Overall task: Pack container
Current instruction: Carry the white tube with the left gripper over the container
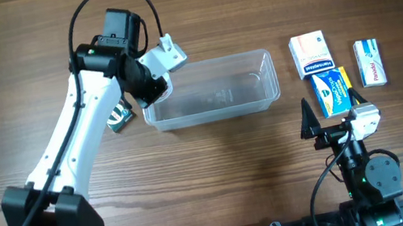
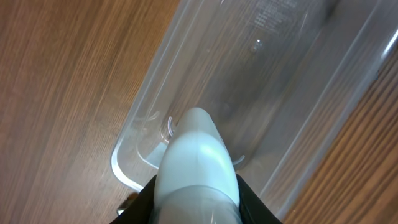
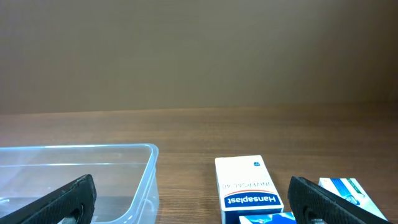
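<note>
The clear plastic container (image 1: 249, 80) lies in the middle of the table, with nothing visible inside. My left gripper (image 1: 151, 88) hangs over its left end. In the left wrist view the black jaws (image 2: 198, 199) are shut on a pale white rounded object (image 2: 196, 155), whose tip is well above the container's floor near the rounded corner (image 2: 124, 171). My right gripper (image 1: 333, 117) is open and empty, raised near the front right. Its fingers frame the container's right end (image 3: 81, 168) and a Hansaplast box (image 3: 249, 183).
Three small boxes lie right of the container: a Hansaplast box (image 1: 311, 54), a blue box (image 1: 332, 91) and a white and blue box (image 1: 371, 61). A small dark green and white item (image 1: 119, 118) sits on the table by the container's left end, under my left arm.
</note>
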You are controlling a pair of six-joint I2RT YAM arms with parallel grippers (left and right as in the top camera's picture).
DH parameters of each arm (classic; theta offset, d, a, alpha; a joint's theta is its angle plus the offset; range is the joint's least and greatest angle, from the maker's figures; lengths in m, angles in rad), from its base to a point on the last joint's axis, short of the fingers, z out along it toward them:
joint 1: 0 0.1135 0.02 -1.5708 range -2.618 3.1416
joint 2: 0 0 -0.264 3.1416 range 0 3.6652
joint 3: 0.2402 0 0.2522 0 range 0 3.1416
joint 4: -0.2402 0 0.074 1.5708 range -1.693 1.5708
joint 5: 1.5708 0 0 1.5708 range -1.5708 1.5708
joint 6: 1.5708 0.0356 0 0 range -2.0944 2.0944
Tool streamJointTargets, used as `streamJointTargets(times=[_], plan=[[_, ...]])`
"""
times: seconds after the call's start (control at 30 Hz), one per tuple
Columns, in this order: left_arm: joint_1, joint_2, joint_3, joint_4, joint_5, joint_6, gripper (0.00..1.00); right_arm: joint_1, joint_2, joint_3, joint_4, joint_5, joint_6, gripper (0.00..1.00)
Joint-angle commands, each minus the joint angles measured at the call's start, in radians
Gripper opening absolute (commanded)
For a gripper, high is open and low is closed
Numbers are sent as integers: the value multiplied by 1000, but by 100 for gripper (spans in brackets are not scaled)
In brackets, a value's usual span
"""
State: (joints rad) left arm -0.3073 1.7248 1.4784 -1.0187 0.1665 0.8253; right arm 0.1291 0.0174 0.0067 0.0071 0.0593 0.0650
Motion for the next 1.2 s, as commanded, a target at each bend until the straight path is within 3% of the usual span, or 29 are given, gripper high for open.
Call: streamJointTargets(times=[0.0,0.2,0.5,1.03,1.17], plan=[[2,39,13,5,27,36,13,0,-3,-2,5,-16,-10,100],[3,72,13,8,27,93,13,0,-3,-2,5,-16,-11,100],[3,90,13,12,28,297,17,0,-3,-2,5,-16,-10,100],[16,109,13,55,69,322,14,0,-3,-2,5,-16,-11,100],[16,108,13,64,72,235,14,0,-3,-2,5,-16,-11,100]])
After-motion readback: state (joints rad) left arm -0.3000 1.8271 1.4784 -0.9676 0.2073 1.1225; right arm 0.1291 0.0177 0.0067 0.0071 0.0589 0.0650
